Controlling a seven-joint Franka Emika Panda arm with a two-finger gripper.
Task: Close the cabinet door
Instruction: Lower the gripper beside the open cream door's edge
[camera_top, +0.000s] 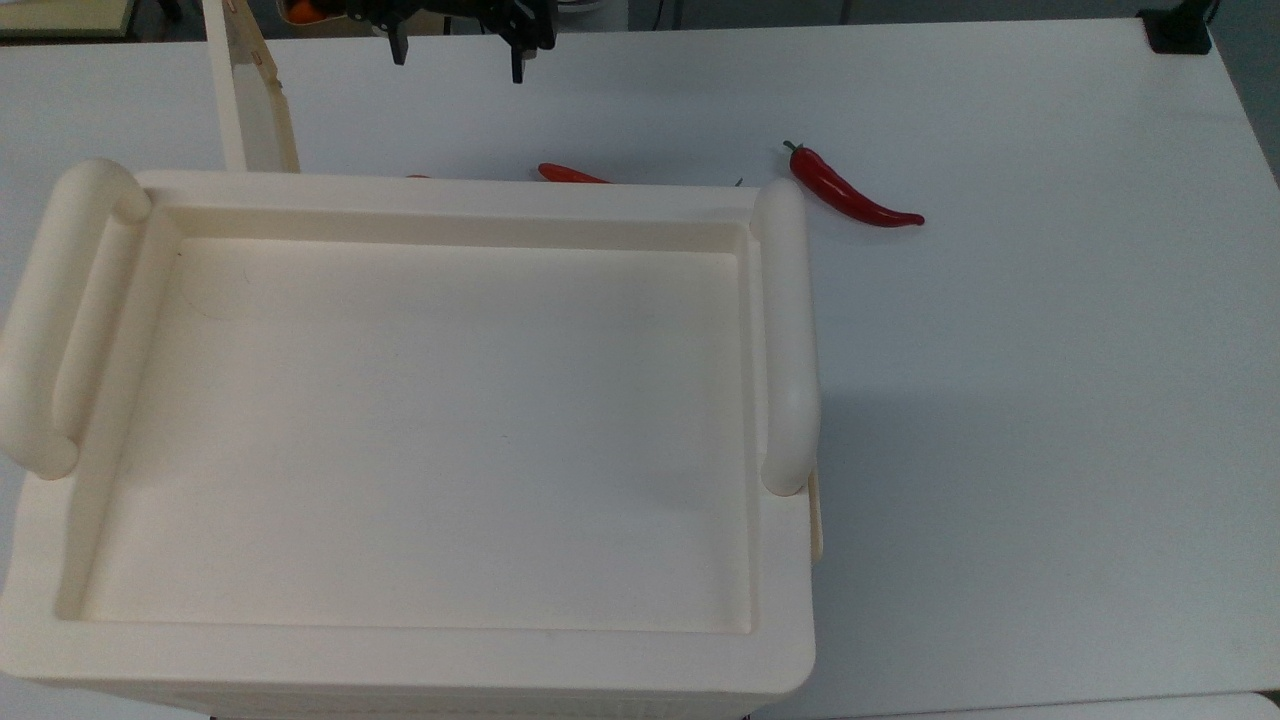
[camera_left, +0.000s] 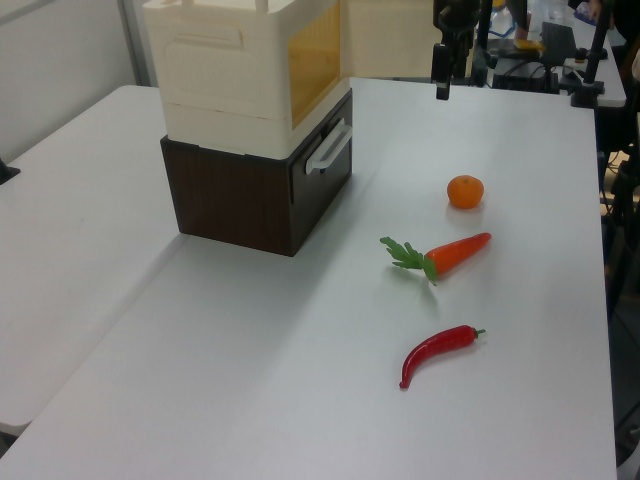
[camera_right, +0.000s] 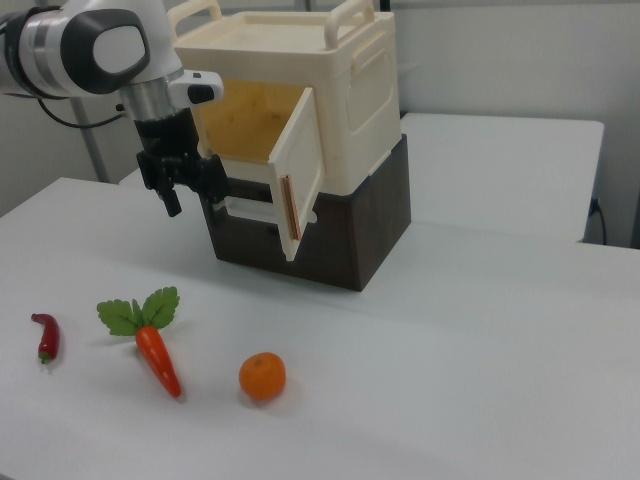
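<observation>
The cream cabinet (camera_right: 345, 85) sits on a dark brown drawer base (camera_right: 335, 240). Its yellowish inside is exposed. The cabinet door (camera_right: 298, 172) stands swung out at the right view's right side of the opening. In the top view the cabinet door (camera_top: 250, 100) sticks out beyond the tray top (camera_top: 440, 205) at the upper left. My gripper (camera_right: 193, 192) hangs open and empty in front of the opening, to the right view's left of the door and apart from it. From above, the gripper (camera_top: 458, 55) shows two black fingers spread wide.
On the white table (camera_right: 450, 340) lie an orange (camera_right: 262, 376), a carrot (camera_right: 155, 355) and a red chilli (camera_right: 45, 337). The left view has the orange (camera_left: 464, 191), carrot (camera_left: 450, 253) and chilli (camera_left: 436, 350) right of the cabinet (camera_left: 230, 80). Equipment stands beyond the table's far edge.
</observation>
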